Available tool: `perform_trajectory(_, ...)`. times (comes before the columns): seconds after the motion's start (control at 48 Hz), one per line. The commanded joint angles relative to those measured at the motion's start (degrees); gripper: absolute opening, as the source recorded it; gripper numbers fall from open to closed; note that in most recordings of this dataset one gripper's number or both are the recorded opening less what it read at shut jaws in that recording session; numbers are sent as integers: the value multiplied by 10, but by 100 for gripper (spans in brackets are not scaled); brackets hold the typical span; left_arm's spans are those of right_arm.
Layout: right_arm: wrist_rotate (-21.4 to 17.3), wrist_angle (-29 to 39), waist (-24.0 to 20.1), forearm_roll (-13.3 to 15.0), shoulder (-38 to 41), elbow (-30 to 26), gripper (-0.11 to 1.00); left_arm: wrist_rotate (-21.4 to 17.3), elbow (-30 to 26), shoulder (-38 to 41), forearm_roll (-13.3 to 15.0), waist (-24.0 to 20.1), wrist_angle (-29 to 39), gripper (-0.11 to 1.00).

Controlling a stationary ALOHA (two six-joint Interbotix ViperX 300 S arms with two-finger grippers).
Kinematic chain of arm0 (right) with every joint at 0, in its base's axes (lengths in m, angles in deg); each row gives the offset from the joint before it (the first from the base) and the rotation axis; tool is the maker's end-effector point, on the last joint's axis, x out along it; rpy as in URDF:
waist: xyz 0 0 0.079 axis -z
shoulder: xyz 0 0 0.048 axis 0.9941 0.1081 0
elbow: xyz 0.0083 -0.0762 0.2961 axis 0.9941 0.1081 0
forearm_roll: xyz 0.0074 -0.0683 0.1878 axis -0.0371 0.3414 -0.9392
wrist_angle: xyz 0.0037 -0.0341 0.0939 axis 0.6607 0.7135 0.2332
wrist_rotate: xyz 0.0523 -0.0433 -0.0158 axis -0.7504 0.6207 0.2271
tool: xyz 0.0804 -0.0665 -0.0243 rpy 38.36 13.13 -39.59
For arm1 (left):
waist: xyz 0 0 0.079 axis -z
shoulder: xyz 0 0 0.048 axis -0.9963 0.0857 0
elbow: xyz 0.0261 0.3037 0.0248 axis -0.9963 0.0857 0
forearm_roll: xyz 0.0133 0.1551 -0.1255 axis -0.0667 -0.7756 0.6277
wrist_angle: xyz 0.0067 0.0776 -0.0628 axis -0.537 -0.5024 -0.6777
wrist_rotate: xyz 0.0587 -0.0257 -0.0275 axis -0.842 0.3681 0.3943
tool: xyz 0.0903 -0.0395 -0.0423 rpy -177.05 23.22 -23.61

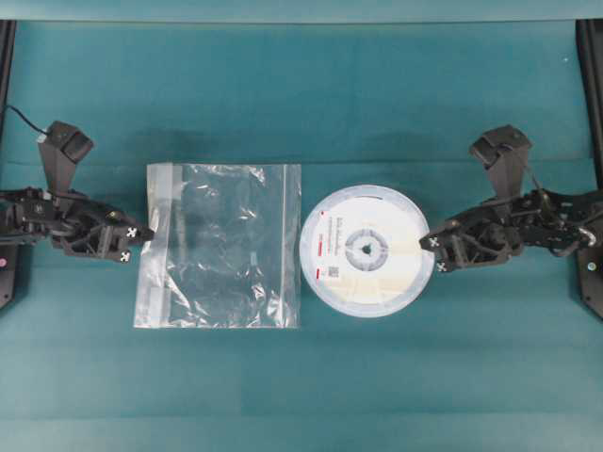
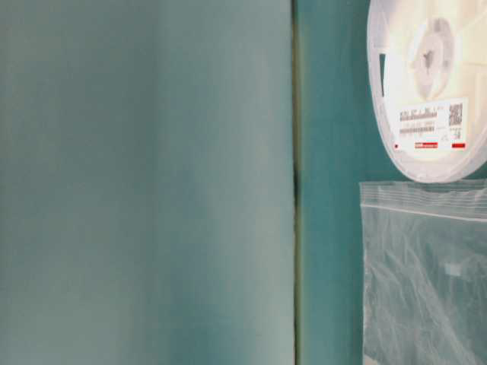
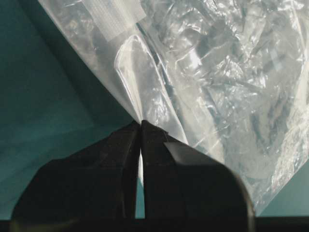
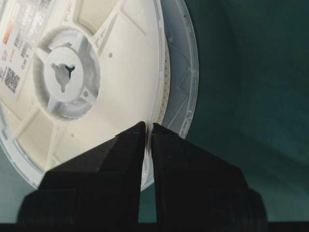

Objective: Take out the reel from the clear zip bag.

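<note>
Overhead view is showing the reel [image 1: 361, 250] held up above the teal tabletop [image 1: 301, 377], fully outside the clear zip bag [image 1: 221, 245] and just beside its right edge. It is a pale cream disc with a translucent rim, a grey spoked hub and a white label bearing red marks. Right gripper [image 1: 436, 254] is pinching the reel's rim, jaws nearly closed. Left gripper [image 1: 138, 245] is clamping the crinkly transparent bag's left edge, jaws closed tight.
</note>
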Motion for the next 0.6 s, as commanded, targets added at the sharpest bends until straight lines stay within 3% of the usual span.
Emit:
perform_trajectory(0.0,-4,-4,-1,-5,-13,5,9,-1,-6,-2,-2,1,-2,2)
perform_trajectory(0.583,-4,-6,-1,-6,-20,15,9,-1,-8,-2,-2,1,-3,2)
